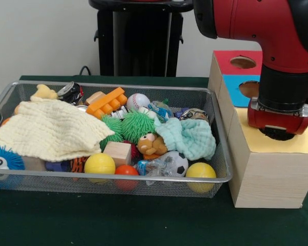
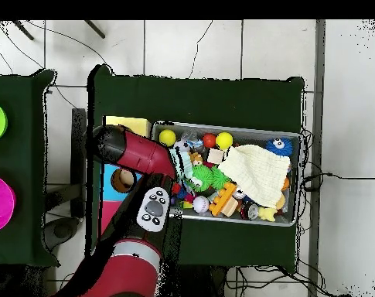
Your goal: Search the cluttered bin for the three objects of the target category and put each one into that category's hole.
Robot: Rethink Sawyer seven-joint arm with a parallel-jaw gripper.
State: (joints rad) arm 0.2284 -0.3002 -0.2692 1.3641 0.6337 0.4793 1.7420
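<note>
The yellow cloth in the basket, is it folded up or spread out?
Spread out. The pale-yellow cloth lies open and rumpled over toys at one end of the wire basket.

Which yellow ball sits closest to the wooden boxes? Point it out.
The yellow ball in the cluttered bin's front corner beside the yellow-topped box. The other yellow ball lies farther along the front rim, beside the orange ball.
</note>
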